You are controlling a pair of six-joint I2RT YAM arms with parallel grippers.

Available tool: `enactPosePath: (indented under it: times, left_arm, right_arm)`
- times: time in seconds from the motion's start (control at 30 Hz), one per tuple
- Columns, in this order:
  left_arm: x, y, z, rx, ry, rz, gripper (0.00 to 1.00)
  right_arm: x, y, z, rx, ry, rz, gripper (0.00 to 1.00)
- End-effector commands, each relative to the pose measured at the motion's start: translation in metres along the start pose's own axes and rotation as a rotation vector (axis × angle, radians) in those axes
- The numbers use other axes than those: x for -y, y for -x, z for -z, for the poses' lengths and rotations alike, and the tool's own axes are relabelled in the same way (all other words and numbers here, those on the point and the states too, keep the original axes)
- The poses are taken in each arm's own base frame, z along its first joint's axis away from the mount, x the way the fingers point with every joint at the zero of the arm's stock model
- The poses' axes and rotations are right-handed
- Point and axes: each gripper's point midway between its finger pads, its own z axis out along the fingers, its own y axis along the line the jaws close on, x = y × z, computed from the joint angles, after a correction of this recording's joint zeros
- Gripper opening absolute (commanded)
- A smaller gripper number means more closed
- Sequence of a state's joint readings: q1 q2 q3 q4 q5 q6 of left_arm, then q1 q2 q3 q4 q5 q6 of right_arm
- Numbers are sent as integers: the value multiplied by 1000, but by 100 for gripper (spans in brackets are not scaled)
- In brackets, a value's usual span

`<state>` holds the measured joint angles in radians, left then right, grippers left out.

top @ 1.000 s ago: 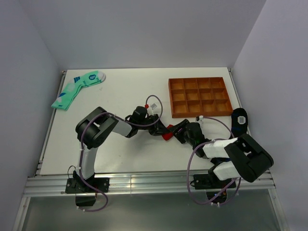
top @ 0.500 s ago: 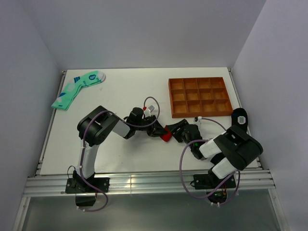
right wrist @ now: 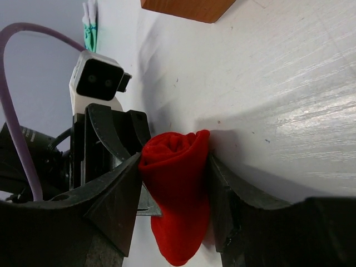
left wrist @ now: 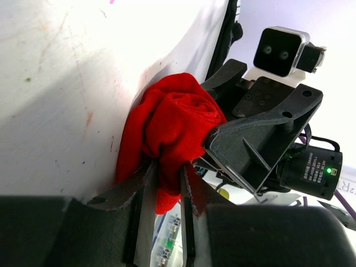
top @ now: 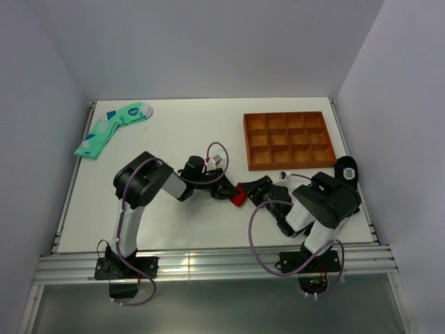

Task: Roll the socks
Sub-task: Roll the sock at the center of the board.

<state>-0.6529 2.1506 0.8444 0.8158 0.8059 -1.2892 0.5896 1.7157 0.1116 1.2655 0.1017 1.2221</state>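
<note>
The red socks [top: 239, 194] sit as a rolled bundle at the middle of the table, between the two arms. In the left wrist view the socks [left wrist: 169, 130] bunch up with one fold pinched between the two fingers of my left gripper [left wrist: 164, 178], which is shut on them. In the right wrist view the roll of socks [right wrist: 177, 189] fills the gap of my right gripper [right wrist: 173, 183], both fingers standing at its sides. From above, my left gripper [top: 226, 191] meets the bundle from the left and my right gripper [top: 249, 192] from the right.
A brown compartment tray [top: 288, 139] stands at the back right. A mint-green sock with blue marks [top: 111, 126] lies at the back left corner. A black sock with white pattern [top: 345, 171] rests by the right edge, just beyond my right arm.
The right arm has folded in toward the table's middle, its elbow moving left. The red bundle and both grippers have shifted slightly left. The left gripper keeps its hold.
</note>
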Motion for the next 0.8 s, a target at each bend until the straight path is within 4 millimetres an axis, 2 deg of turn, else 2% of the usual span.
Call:
enactPosePath:
  times: [0.0, 0.27, 0.57, 0.67, 0.77]
  left_arm:
    - [-113, -58, 16, -113, 345, 287, 0]
    - [-106, -52, 16, -135, 341, 271, 0]
    - [-102, -46, 18, -145, 321, 278, 0]
    - [-101, -47, 18, -152, 312, 280, 0]
    - [-101, -46, 19, -154, 307, 283, 0]
  right_arm:
    - [43, -14, 7, -54, -137, 101, 56]
    - [45, -17, 5, -77, -163, 203, 56]
    - [46, -26, 7, -97, -136, 207, 57]
    - [45, -28, 4, -106, -137, 208, 55]
    - [45, -25, 5, -93, -139, 205, 47]
